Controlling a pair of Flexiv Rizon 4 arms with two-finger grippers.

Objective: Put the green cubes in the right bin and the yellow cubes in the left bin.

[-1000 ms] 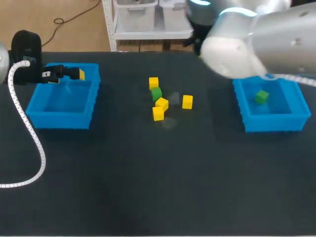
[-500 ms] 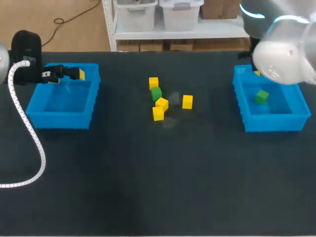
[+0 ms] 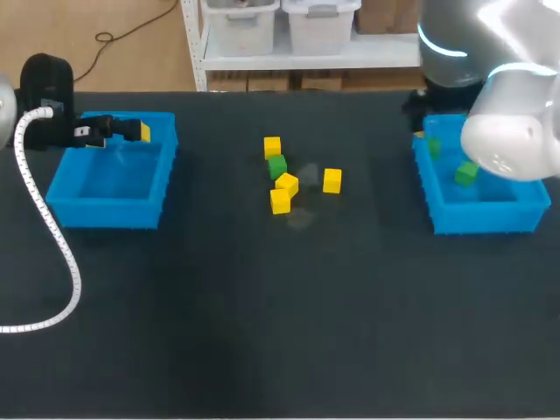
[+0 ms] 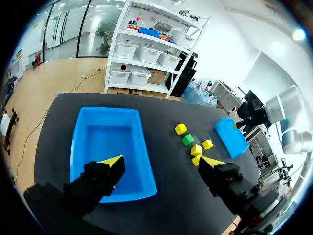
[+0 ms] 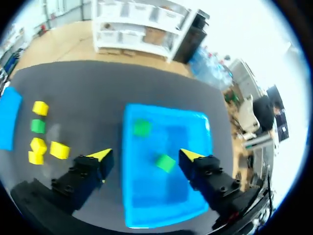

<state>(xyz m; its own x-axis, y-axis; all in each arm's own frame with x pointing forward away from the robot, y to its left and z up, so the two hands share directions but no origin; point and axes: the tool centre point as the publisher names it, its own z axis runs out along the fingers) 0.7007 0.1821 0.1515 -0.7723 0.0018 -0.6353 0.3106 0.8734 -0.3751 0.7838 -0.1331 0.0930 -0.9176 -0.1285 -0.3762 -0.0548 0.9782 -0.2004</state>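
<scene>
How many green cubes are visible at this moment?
3. Two green cubes lie apart inside the right bin. The third green cube sits on the table among the yellow cubes. None seems hidden.

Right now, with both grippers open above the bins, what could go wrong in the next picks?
1. The loose green cube lies close between two yellow cubes; the open right gripper may push or catch a neighbour, and a yellow one might land in the right bin.
2. The right arm hides part of that bin in the head view, so its contents are hard to check.
</scene>
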